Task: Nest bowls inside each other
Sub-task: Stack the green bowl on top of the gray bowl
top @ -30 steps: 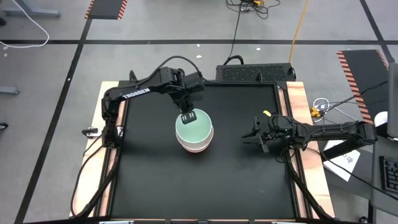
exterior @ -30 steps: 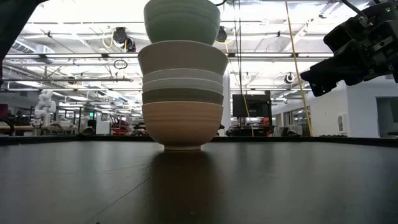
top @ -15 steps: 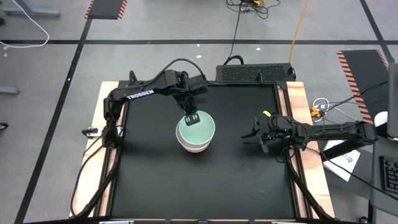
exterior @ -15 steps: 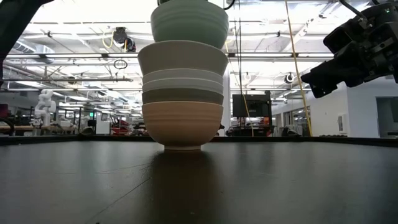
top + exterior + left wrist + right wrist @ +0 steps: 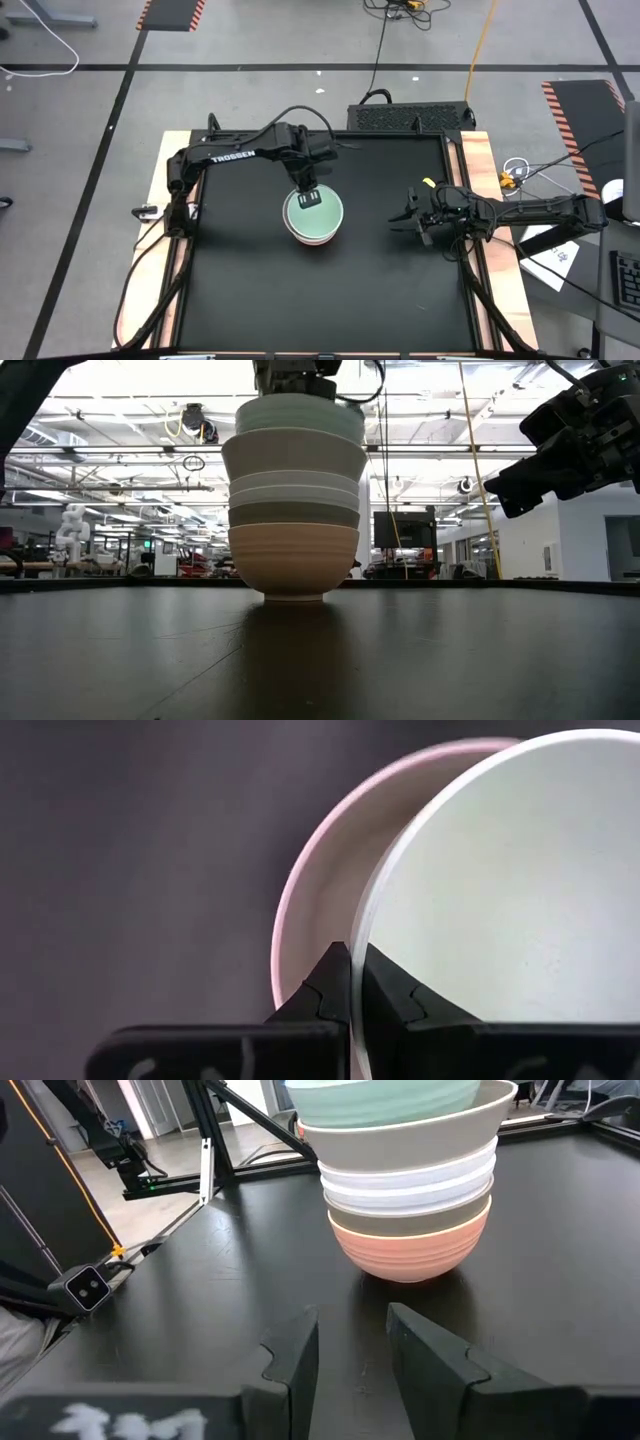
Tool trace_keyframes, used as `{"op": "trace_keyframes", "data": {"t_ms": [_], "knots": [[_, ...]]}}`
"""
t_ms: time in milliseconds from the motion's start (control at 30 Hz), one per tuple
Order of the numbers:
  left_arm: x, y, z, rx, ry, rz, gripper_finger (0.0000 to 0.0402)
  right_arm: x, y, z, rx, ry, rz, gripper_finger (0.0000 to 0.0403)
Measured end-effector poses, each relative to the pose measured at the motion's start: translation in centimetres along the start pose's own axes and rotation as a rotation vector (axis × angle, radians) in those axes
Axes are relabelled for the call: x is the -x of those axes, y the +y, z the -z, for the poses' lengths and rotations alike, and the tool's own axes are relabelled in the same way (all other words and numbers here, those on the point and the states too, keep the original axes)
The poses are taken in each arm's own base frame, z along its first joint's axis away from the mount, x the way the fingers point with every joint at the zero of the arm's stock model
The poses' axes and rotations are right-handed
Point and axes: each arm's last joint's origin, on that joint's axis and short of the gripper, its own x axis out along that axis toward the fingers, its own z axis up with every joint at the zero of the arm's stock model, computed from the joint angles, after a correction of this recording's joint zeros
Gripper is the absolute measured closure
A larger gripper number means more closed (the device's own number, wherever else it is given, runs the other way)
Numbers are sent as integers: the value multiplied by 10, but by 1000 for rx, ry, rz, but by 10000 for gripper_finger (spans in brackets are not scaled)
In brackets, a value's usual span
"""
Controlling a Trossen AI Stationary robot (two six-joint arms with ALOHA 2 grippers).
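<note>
Several bowls stand nested in one stack [image 5: 314, 228] at the table's middle, the salmon-orange one [image 5: 293, 560] at the bottom on the table. Above it come olive-brown [image 5: 293, 514], white [image 5: 293, 486] and beige-grey [image 5: 293, 455]. The mint green bowl [image 5: 300, 416] sits on top, down inside the beige-grey one. My left gripper [image 5: 308, 197] is over the stack, shut on the mint bowl. My right gripper [image 5: 408, 218] hangs open to the right of the stack, above the table. My left gripper [image 5: 350, 952] pinches the mint bowl's rim [image 5: 362, 925] on its far-left side, one finger inside the bowl and one outside. The fingers come from above, pointing down. The bowl sits upright, low in the beige-grey bowl [image 5: 300, 910].
The black table top [image 5: 250, 290] lies bare around the stack on all sides. A black box [image 5: 410, 116] stands beyond the far edge. Cables and papers [image 5: 550, 255] lie off the table's right side.
My left gripper has carried the mint bowl a little toward the table's right edge and then down. The bowl hung clear above the stack a second ago; now it sits nested in the beige-grey bowl, only its upper band showing. The right arm kept still.
</note>
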Motion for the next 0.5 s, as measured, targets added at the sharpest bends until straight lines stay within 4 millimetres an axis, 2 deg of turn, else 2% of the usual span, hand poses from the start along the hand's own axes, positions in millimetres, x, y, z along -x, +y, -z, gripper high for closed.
{"op": "trace_keyframes", "data": {"t_ms": [500], "knots": [[-22, 3, 2, 1, 12, 0, 395, 0, 0, 0, 0, 0, 0, 289]]}}
